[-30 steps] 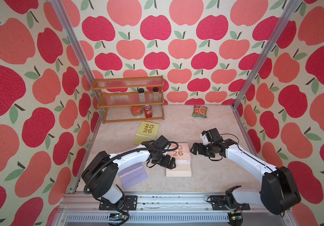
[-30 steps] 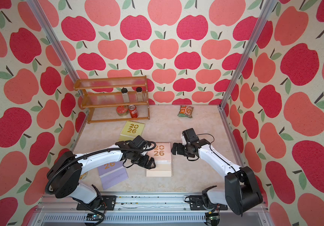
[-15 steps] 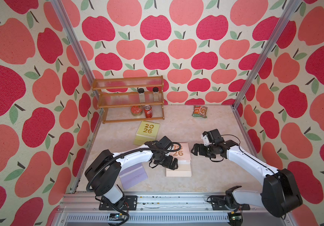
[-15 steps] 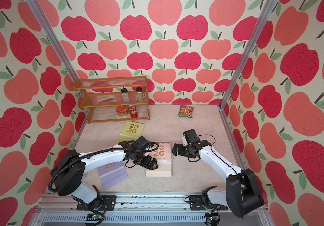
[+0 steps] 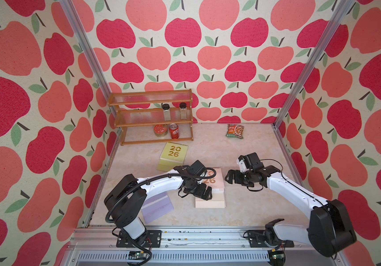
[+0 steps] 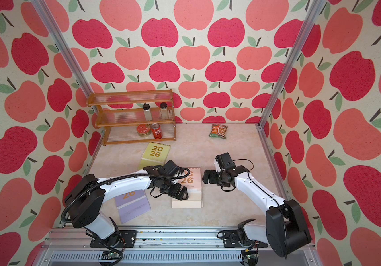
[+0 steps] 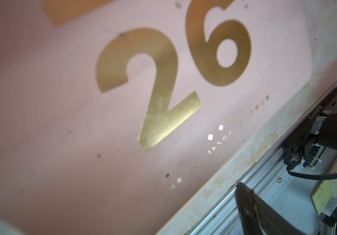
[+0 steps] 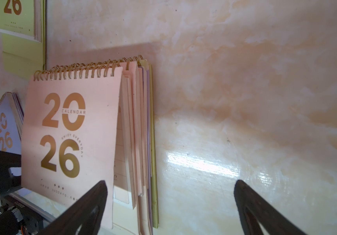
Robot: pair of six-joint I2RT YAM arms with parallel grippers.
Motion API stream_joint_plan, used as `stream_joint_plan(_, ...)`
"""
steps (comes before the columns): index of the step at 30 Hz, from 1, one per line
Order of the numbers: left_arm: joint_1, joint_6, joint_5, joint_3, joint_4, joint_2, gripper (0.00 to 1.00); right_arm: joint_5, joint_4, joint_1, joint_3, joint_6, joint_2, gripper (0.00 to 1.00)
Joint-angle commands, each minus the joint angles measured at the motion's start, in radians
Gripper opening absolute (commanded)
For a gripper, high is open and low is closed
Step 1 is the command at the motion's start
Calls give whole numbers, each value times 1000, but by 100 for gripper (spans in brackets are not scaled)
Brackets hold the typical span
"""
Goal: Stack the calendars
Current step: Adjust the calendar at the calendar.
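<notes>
1. While both arms reach in low over the bench point(image 5: 249, 207), the stack point(image 5: 210, 203) lies flat about at the bench's middle, a little toward the near edge; a peach-pink calendar point(image 5: 216, 182) with gold "20 26" is its top.
2. In the right wrist view, edges of pink, lilac and yellow-green leaves show under this cover; how many calendars lie there I cannot count surely.
3. The left gripper point(image 5: 204, 195) hangs over the near left corner of the stack; its jaws are spread and nothing is clamped between them; the left wrist view is filled by the pink cover very close, and only one finger point(image 7: 251, 209) shows there.
4. The right gripper point(image 5: 229, 178) stands just beside the stack's right edge, nearer to its far corner; its fingers point(image 8: 88, 205) are wide apart and grasp nothing; whether a tip touches the stack I cannot tell.
5. One lilac calendar point(image 6: 133, 205) lies flat toward the near left corner, partly under the left arm, apart from the stack.
6. One yellow-green calendar point(image 5: 174, 153) lies flat left of the middle toward the back edge, just before the shelf point(image 5: 150, 102) in the back left corner.
7. Two jars point(image 5: 166, 112) stand on the shelf's middle level; a red can point(image 5: 174, 134) and a round tin point(image 5: 160, 129) are on the lowest; a snack packet point(image 5: 235, 131) lies near the back edge, toward the back right corner.
</notes>
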Motion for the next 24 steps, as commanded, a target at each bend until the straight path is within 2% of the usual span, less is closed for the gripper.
stream_joint_plan(1, -7, -5, 12, 38, 1, 9, 99, -8, -13, -7, -14, -15, -20, 99)
stream_joint_plan(10, -11, 3, 6, 62, -23, 23, 99, -11, -9, -7, -17, -12, -20, 99)
stream_joint_plan(16, 8, 26, -72, 76, -80, -2, 100, -9, -14, -6, 2, -24, -20, 99)
stream_joint_plan(20, 89, 75, -92, 98, -124, -74, 100, -6, -13, -11, 61, -46, -8, 99)
stream_joint_plan(24, 232, 136, -110, 153, -143, -139, 99, -14, 13, -11, 149, -67, 51, 99)
